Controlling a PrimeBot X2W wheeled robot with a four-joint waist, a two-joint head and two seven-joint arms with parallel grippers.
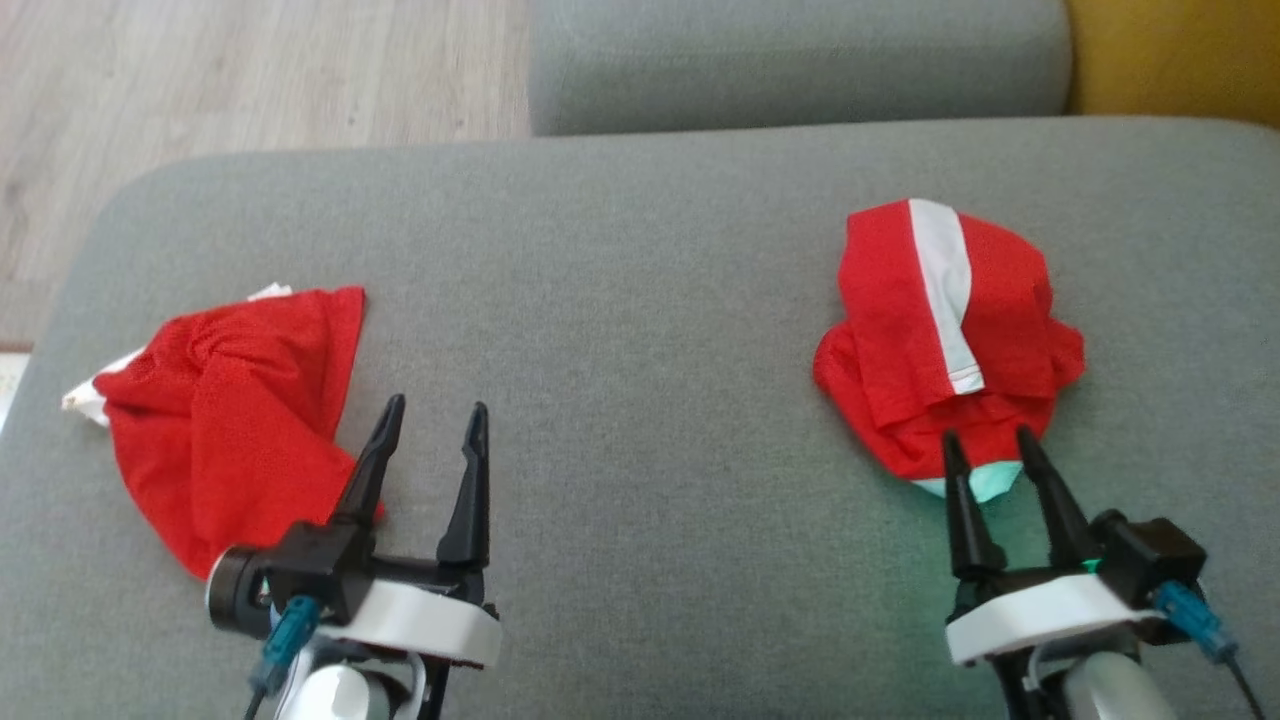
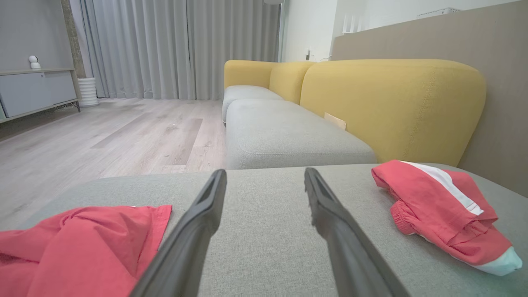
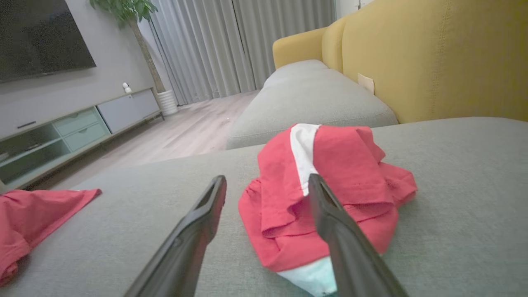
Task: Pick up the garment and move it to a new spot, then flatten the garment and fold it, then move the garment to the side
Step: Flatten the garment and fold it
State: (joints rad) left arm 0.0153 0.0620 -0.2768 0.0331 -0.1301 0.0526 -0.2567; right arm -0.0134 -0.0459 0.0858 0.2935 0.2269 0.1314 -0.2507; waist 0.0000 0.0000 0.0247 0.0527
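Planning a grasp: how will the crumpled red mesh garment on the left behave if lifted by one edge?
The crumpled red mesh garment lies in soft folds, so it will probably hang limp. Its thin fabric suggests light weight. On the textured grey sofa cushion, pushing would likely bunch it.

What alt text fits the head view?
Two red garments lie apart on a grey sofa cushion: a crumpled garment beside the open left gripper, and a white-striped garment at the tips of the open right gripper.
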